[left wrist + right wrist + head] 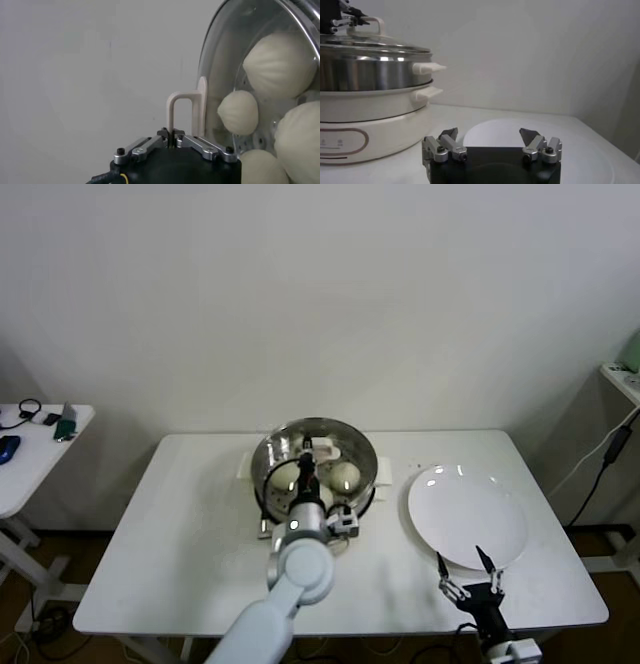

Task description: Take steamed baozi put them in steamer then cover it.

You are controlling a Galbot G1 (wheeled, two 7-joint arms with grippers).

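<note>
Steamer (362,456) at surface (190,524) centre, plate (466,517) at its 3 o'clock, well apart. Cover (275,454) seated on steamer rim, level. Left hand (309,447) above cover, fingers pinched narrow on cream handle (186,111), holding cover. Steamed baozi (278,64) inside steamer under glass; four visible in left wrist view. Right hand (466,570) at 5 o'clock from steamer, near plate's front edge, fingers spread wide, nothing between them.
</note>
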